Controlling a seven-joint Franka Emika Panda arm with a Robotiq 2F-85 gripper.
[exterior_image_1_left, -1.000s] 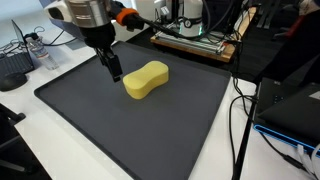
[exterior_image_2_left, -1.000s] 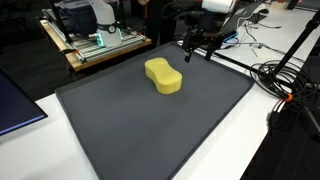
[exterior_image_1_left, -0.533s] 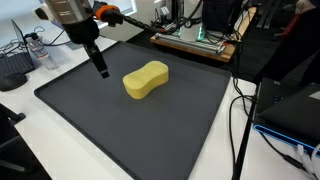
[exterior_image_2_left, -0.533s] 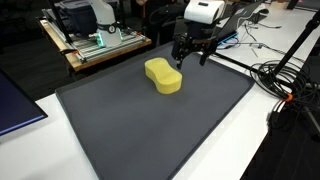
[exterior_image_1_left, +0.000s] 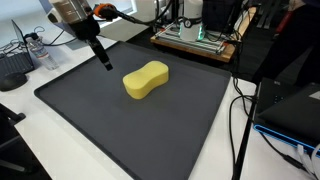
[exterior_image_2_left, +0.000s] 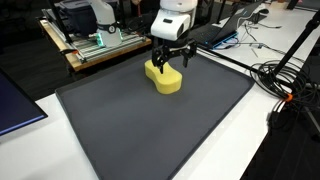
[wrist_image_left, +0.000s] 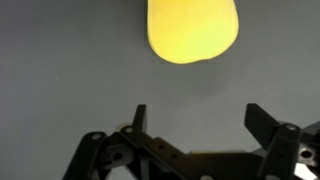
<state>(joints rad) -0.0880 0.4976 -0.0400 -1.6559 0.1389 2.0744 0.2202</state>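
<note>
Dark surface (exterior_image_1_left: 120, 130) fills the bench, a low wooden platform with equipment behind. Gripper (wrist_image_left: 195, 110) hangs above it, fingers spread wide apart. Yellow sponge (wrist_image_left: 192, 30) lies flat just ahead of the gripper, untouched.

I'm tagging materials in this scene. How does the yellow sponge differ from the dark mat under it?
Colour: the yellow sponge is bright; the dark mat is charcoal grey. Shape: the sponge is rounded with a pinched waist; the mat is a straight-edged rectangle. Size: the sponge is a thick little block covering a small patch; the mat is thin and far wider. Both lie flat.
</note>
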